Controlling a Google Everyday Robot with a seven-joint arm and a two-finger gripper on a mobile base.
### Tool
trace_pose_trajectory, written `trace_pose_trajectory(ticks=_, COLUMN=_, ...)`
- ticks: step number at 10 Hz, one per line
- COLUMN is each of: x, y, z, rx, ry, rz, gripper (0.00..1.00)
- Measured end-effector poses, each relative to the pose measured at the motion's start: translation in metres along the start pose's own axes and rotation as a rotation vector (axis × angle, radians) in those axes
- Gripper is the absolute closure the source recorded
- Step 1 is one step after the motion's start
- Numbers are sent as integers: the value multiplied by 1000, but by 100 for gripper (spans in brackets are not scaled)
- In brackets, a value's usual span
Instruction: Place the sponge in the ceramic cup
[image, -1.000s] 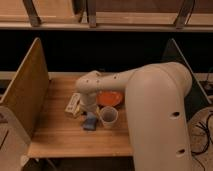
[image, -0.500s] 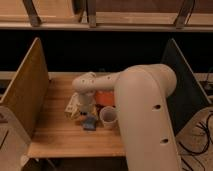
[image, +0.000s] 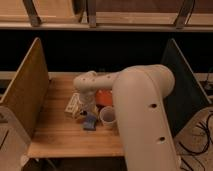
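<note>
gripper: the gripper (image: 88, 112) was low over the middle of the table (image: 55, 136), pointing down, directly above the sponge (image: 90, 123)
grip state: it was spread open, but couldn't tell whether it touched the sponge; the wrist blocked the view
sponge: blue-grey block, sat at or just above the wood right under the gripper, just left of the ceramic cup (image: 108, 116), not in it
cup: pale, upright, mouth up, on the table near the front, partly tucked against the arm (image: 142, 110)
orange dish (image: 104, 96): behind the cup, partly hidden by the arm
striped box (image: 74, 104): black-and-white, left of the gripper, tilted, close to the sponge
arm: big cream link came in from front right and covered the right side of the table
side panels: wooden panel (image: 25, 92) on the left, dark panel (image: 182, 85) on the right
</note>
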Motion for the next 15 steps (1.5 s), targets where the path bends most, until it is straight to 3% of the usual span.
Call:
trace_pose_trajectory(ticks=8, x=-5, y=-15, z=29, rx=47, ry=101, rz=44, gripper=20)
trace_pose_trajectory(ticks=9, x=-8, y=-15, z=29, rx=51, ry=102, rz=45, gripper=25)
trace_pose_trajectory(ticks=15, x=-16, y=-14, z=28, rx=55, ry=92, rz=40, gripper=83)
